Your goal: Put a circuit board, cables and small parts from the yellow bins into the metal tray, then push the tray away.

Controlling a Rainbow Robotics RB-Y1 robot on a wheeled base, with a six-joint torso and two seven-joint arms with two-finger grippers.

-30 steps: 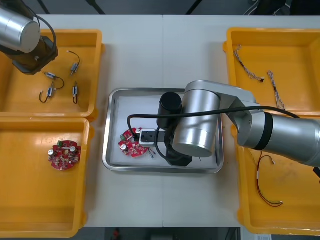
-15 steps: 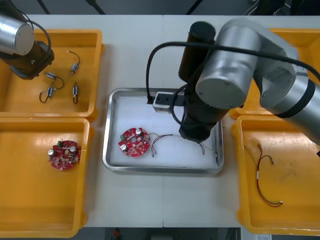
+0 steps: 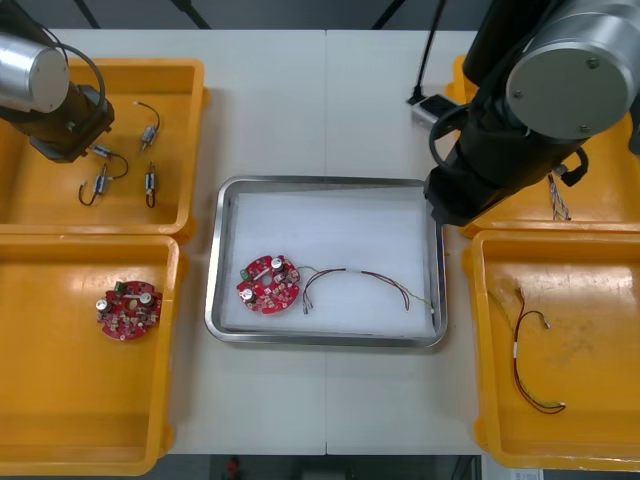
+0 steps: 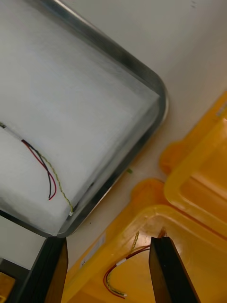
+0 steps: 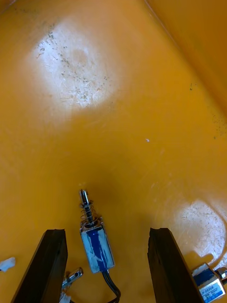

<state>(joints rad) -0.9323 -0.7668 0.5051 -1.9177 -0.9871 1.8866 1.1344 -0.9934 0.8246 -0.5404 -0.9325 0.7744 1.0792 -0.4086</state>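
Note:
The metal tray (image 3: 325,183), white inside, holds a round red circuit board (image 3: 268,284) and, beside it, a thin cable (image 3: 362,279) of red, black and yellow strands. My right gripper (image 4: 109,267) is open with nothing between its fingers. It hangs by the near corner of the far right yellow bin (image 4: 198,255), just past the tray's rim (image 4: 162,111) and clear of the cable (image 4: 45,175). My left gripper (image 5: 106,267) is open low inside the far left bin (image 3: 60,205), its fingers on either side of a small metal part (image 5: 97,246).
Several more small metal parts (image 3: 150,182) lie in the far left bin. A second circuit board (image 3: 128,309) sits in the near left bin. The near right bin holds a red and yellow cable (image 3: 530,360), and cables (image 3: 500,140) lie in the far right bin.
My right arm has lifted out of the tray and swung toward the far right, leaving the cable lying beside the circuit board. My left arm has barely moved.

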